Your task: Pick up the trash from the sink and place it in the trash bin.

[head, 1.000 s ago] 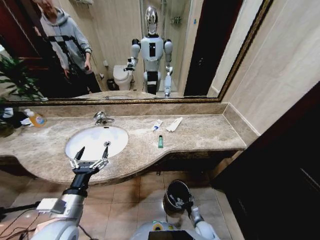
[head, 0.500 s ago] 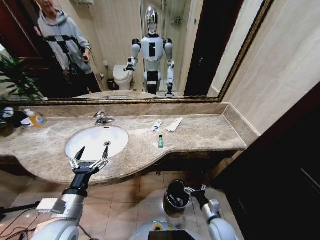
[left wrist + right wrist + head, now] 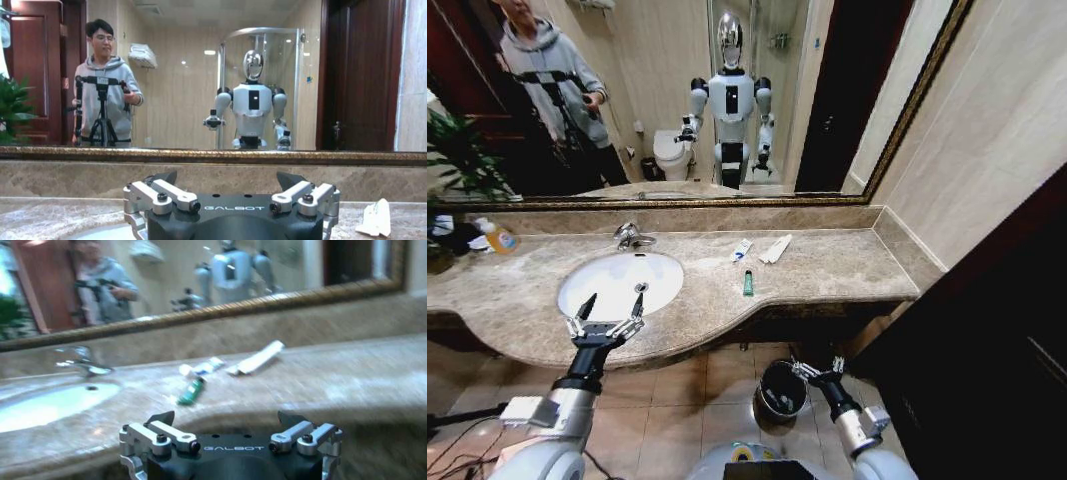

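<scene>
Both hands gape empty: right hand [image 3: 818, 368] beside trash bin [image 3: 779, 391], green tube [image 3: 748, 283] well above.

A wide wall mirror in a gilt, dark-edged frame [image 3: 897, 120] hangs above the beige marble tabletop [image 3: 837, 265]. Beige tiled wall [image 3: 987, 150] rises beside the mirror; brownish floor tiles [image 3: 697, 390] lie below the tabletop. Green plant leaves [image 3: 462, 150] stand at the mirror's far end.

Trash bin [image 3: 779, 391] contents, perhaps pale scraps, indistinct.
</scene>
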Available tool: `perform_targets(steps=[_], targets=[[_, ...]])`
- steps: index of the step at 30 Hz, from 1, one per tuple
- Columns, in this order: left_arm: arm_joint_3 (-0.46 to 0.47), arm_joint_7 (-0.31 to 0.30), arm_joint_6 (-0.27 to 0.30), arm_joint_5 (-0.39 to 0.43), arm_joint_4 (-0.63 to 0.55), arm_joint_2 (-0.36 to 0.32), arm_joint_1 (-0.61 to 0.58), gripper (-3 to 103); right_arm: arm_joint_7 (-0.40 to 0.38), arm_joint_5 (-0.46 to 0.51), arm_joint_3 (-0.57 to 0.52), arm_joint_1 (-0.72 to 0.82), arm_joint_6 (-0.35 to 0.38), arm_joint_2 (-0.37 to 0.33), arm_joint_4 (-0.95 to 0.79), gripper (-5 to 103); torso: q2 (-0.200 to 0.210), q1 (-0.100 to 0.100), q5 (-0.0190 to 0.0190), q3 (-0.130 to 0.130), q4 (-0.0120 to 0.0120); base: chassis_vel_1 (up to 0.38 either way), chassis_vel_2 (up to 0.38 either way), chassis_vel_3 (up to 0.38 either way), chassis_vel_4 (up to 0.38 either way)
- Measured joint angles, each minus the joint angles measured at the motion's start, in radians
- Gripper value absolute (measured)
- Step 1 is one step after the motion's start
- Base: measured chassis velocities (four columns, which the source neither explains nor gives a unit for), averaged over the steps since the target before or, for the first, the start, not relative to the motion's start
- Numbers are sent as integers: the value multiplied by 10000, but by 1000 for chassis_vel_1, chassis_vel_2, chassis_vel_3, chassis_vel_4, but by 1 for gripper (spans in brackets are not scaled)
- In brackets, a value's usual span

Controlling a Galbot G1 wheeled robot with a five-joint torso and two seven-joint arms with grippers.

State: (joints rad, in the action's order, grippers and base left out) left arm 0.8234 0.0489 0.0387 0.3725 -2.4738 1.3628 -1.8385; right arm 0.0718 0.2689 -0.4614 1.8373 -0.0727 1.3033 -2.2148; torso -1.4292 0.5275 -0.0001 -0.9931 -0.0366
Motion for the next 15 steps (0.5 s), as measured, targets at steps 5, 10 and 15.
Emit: perform_targets(steps=[5, 10, 15], targets=[[0, 1, 0, 0, 0, 0, 0, 100, 198, 38, 526, -1115, 778, -1121, -320, 100, 0, 0, 1, -1, -3, 0, 0, 0, 0], [0, -1, 0, 0, 0, 0, 0, 100, 493, 344, 1200, -2465, 1243, -1947, -104, 100, 0, 1, 1, -1, -2, 0, 0, 0, 0], [0, 0, 0, 0, 0, 0, 0, 100, 561, 386, 1848, -3751, 1375, -2335, 566, 100, 1, 1, 2, -2, -3, 0, 0, 0, 0]])
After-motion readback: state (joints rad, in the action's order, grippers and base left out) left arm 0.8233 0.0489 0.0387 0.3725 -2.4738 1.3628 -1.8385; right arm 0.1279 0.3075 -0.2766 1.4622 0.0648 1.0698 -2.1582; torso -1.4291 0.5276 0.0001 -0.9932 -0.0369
